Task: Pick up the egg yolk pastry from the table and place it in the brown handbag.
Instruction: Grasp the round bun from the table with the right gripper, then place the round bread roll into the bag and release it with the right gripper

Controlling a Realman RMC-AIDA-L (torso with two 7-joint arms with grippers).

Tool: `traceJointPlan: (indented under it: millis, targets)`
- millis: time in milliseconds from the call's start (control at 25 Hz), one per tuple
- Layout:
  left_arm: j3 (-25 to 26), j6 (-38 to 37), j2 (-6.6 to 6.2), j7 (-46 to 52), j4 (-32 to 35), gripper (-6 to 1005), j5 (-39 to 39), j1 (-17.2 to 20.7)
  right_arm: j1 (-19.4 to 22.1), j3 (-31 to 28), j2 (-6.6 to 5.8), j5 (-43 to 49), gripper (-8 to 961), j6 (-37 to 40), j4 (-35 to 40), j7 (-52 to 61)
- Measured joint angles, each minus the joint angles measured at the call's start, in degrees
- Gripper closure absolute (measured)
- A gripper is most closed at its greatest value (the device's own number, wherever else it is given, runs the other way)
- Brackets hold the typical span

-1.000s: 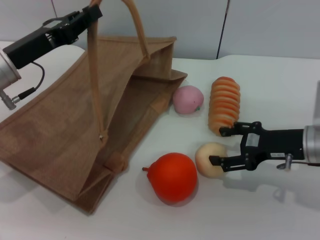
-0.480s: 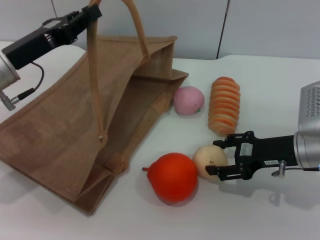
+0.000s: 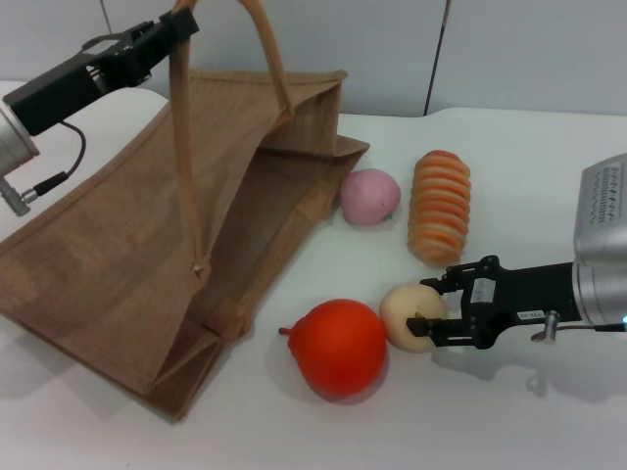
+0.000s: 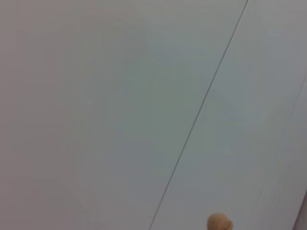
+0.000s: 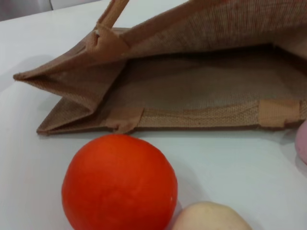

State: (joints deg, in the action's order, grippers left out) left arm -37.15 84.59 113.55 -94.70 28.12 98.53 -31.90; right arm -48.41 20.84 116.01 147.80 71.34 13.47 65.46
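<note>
Left tool point(image 3: 179, 22) was up high, clamped on a handle of the bag point(image 3: 118, 264), holding its mouth open toward the bench point(image 3: 509, 157). Beside that mouth lay the orange fruit point(image 3: 339, 347), and touching it, the pastry point(image 3: 409, 315) on the bench. Right tool point(image 3: 421, 310) sat low, fingers partly open around the pastry, not clearly squeezing. Grasp step, I'd say: next, close, lift, then clear the fruit into the bag.
</note>
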Motion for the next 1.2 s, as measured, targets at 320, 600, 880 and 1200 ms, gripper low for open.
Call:
traceJointPlan:
  millis: [320, 600, 880, 1200]
  targets:
    - [0.42, 0.15, 0.00, 0.15, 0.00, 871, 0.00, 0.14, -0.02, 0.98, 0.00, -0.30, 399, -0.07, 0.66, -0.63]
    - [0.42, 0.18, -0.20, 0.36, 0.00, 870, -0.01, 0.20, 0.00, 0.62, -0.17, -0.85, 446, 0.70, 1.39, -0.67]
    - [0.42, 0.23, -0.32, 0.40, 0.01, 869, -0.01, 0.18, 1.40, 0.56, -0.07, -6.34, 454, 5.14, 6.26, -0.73]
    - [0.42, 3.93, -0.40, 1.62, 0.00, 868, 0.39, -0.31, -4.31, 0.69, 0.47, -9.09, 463, 5.39, 1.83, -4.67]
